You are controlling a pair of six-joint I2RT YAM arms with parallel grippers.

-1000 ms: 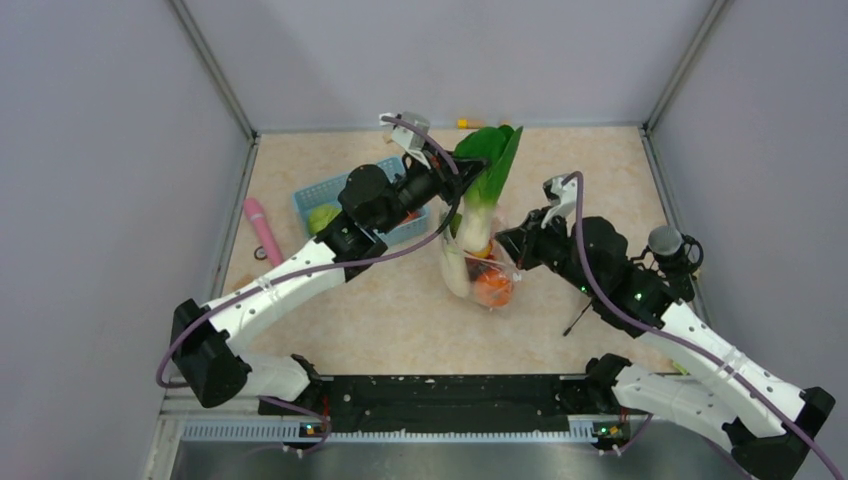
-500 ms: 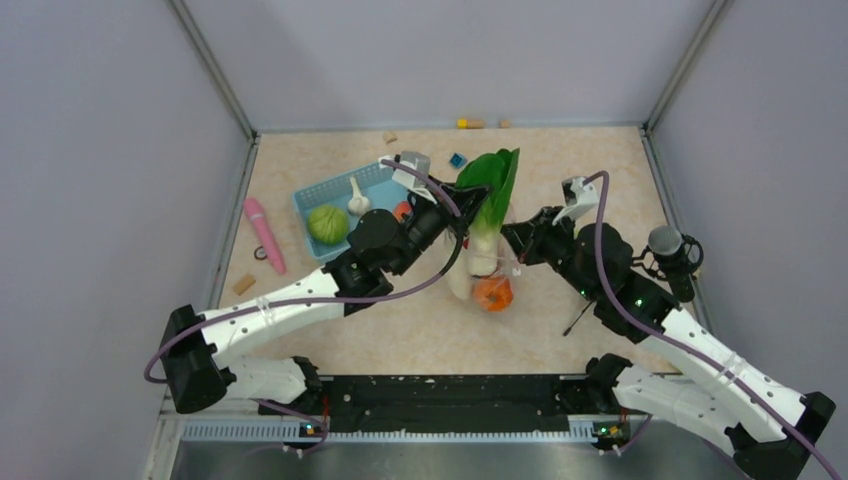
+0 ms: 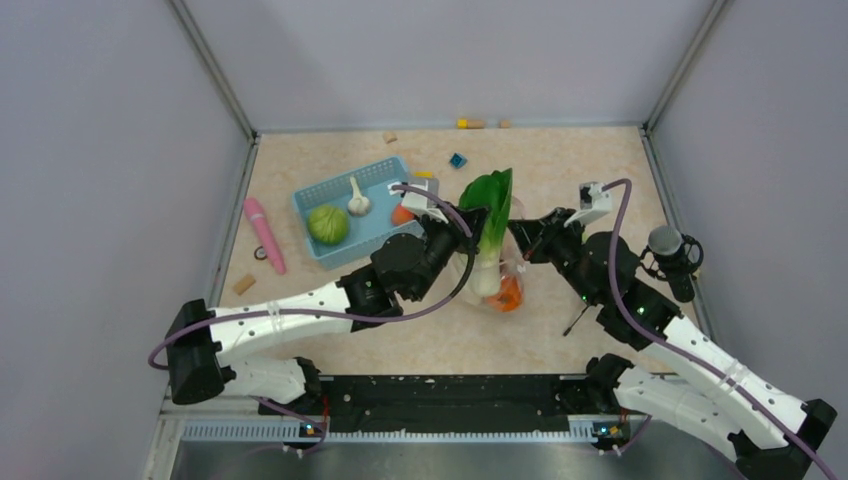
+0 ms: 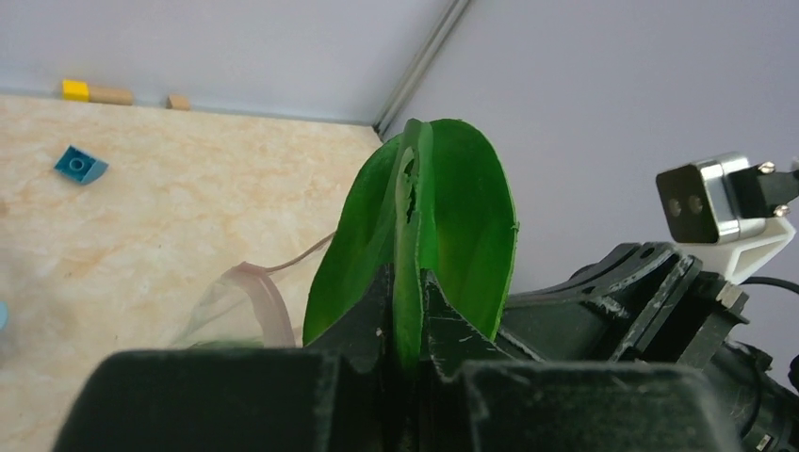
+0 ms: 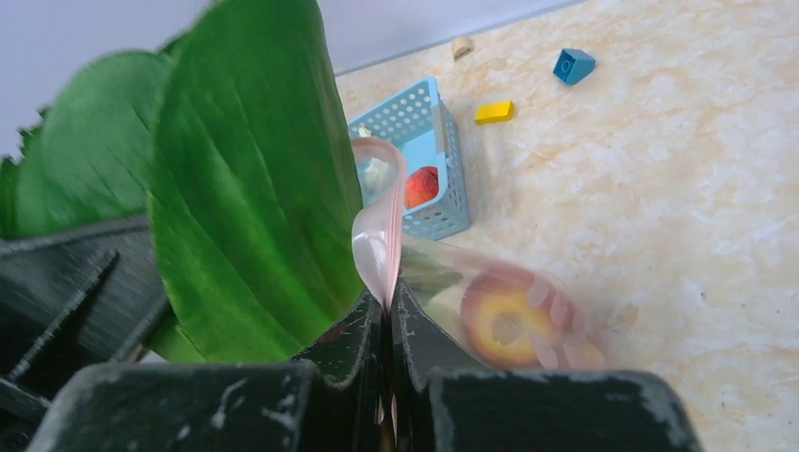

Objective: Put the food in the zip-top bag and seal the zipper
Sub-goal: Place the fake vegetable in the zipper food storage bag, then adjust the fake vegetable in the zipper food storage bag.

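From above, the left arm stretches to mid-counter, its jaws pinching a green leafy vegetable by the leaves, with the white stalk pointing down into the clear bag. The bag stands between the two arms, just right of the blue basket, and an orange fruit shows low inside it. The right arm is on the right side of the bag, its jaws at the bag's top edge. In the basket lie a green round fruit and a white bulb, with a red fruit at its right end. A pink stick lies on the counter left of the basket, and a blue block and a yellow block lie to the right of it. The left wrist camera shows its jaws pressed tight on the leaf's edge. The leaf stands upright above them, and the pink zipper curls at its lower left. The right wrist camera shows its jaws clamped on that pink strip, which rises between them in a fold. The leaf is close on the left, and a blurred red-and-yellow fruit shows through the plastic on the right.
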